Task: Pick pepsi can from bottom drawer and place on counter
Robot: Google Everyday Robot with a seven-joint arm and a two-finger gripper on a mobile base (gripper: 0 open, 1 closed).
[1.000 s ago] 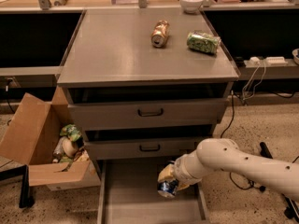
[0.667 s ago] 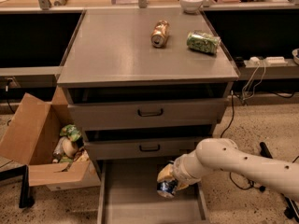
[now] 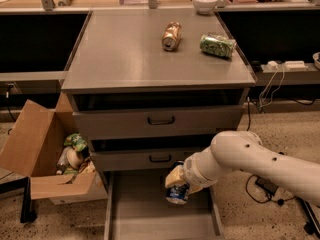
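- The gripper is spotted low down, at six o'clock from the cabinet's middle, hung over the pulled-out bottom drawer.
- The pepsi can is clamped in it: the jaws are closed on the can's upper part, and the blue and white body is left showing below.
- The can is held roughly upright over the drawer's bare grey floor, toward its one o'clock corner; whether the floor is touched cannot be told.
- The white arm is stretched in from four o'clock.
- The counter is seen at twelve o'clock from the gripper, well apart from it.
- A gold-brown can is laid on its side on the counter, and a green patterned can is laid near it at three o'clock, the two apart.
- Two drawers with black handles are stacked between the counter and the bottom drawer.
- A cardboard box of oddments is parked on the floor at nine o'clock from the gripper.
- A white bowl is set on the counter's back right corner, at one o'clock.
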